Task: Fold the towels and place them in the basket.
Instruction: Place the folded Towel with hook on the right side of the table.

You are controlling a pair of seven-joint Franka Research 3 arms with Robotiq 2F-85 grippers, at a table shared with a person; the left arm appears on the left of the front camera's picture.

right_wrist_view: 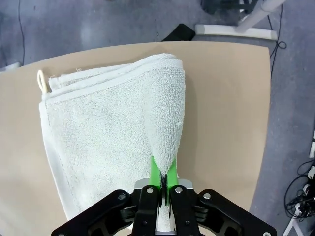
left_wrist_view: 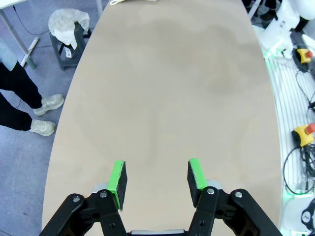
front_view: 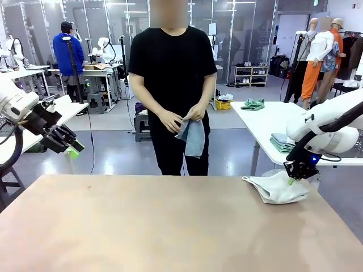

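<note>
The right hand (right_wrist_view: 163, 172) clamps a raised fold of the off-white towel (right_wrist_view: 103, 132), which lies folded on the bench (right_wrist_view: 221, 113) beneath its fingers, while the left hand (left_wrist_view: 156, 179) hovers released, well apart.

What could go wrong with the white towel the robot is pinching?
The right gripper pinches only a thin ridge of the off-white towel, so it might slip out. The towel lies close to the edge of the table, so a pull could drag it off. Lifting might also undo its folds.
</note>
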